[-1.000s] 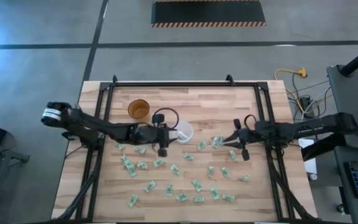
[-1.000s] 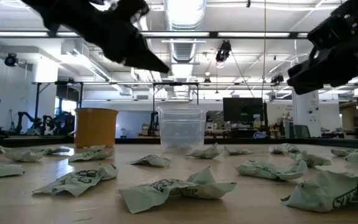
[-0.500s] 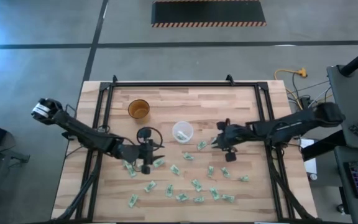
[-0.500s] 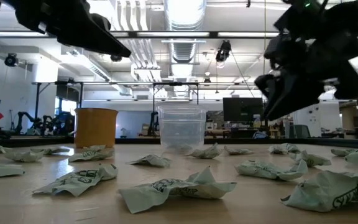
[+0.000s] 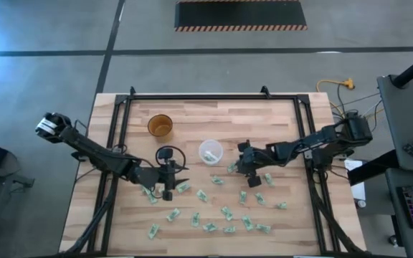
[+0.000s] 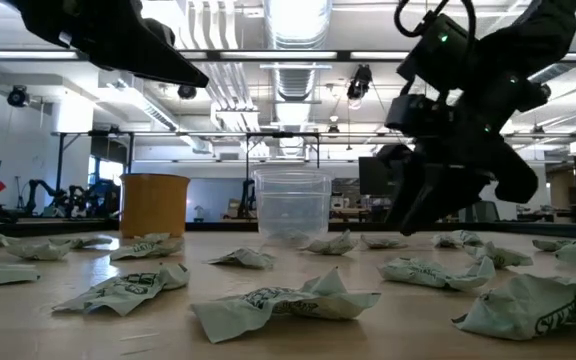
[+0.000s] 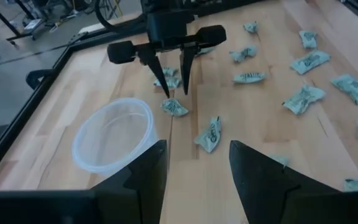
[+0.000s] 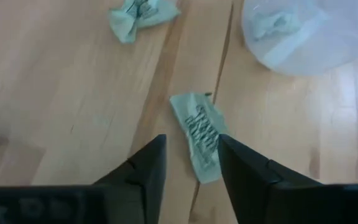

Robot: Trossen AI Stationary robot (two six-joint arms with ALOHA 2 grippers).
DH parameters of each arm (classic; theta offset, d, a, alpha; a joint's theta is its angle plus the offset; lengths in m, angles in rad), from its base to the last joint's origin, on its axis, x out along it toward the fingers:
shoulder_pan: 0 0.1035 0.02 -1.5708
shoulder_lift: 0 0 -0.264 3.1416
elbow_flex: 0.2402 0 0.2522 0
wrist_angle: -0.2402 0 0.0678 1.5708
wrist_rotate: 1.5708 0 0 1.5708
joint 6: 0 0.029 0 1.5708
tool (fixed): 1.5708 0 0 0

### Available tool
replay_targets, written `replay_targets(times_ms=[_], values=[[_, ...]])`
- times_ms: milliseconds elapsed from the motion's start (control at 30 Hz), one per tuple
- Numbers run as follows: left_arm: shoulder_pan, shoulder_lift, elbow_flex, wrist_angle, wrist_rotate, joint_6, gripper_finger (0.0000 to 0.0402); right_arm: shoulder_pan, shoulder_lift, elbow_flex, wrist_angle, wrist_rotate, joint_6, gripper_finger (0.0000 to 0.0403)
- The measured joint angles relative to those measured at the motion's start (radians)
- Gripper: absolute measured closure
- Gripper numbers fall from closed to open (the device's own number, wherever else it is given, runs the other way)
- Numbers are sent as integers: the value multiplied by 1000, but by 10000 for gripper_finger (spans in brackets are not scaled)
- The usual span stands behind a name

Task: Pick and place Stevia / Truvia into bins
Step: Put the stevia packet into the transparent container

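Several pale green Stevia sachets lie scattered across the wooden table. The translucent bin cup stands upright near the table's middle. My right gripper hangs open just right of the cup, slanting down. Its fingertips stand on either side of one sachet, just above it. That sachet lies flat on the wood beside the cup. My left gripper is open and holds nothing. It hovers left of the cup and nearer the table's front, over other sachets.
An amber-brown cup stands at the far left of the table. A black frame rail runs around the table's edges. Crumpled sachets fill the table's near half. Bare wood lies along the far side behind the cups.
My right gripper has gone toward the table's left, down toward the sachet beside the translucent cup, and has tipped steeply downward. My left gripper has drawn back from the cup toward the table's near left, then stayed still. No sachet has moved.
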Motion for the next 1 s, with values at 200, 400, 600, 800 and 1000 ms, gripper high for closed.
replay_targets(times_ms=[200,400,600,800,1000], values=[[-3,1,0,3,-1,0,244,-15,5,15,0,0,4,230],[-3,0,0,4,-1,0,244,-27,43,12,3,-4,39,223],[-3,0,1,5,0,-2,244,-44,77,17,22,-14,66,233],[-6,0,1,8,1,-2,244,-46,72,17,6,-19,80,271],[-13,0,2,8,7,-2,244,-46,63,16,-13,-13,78,349]])
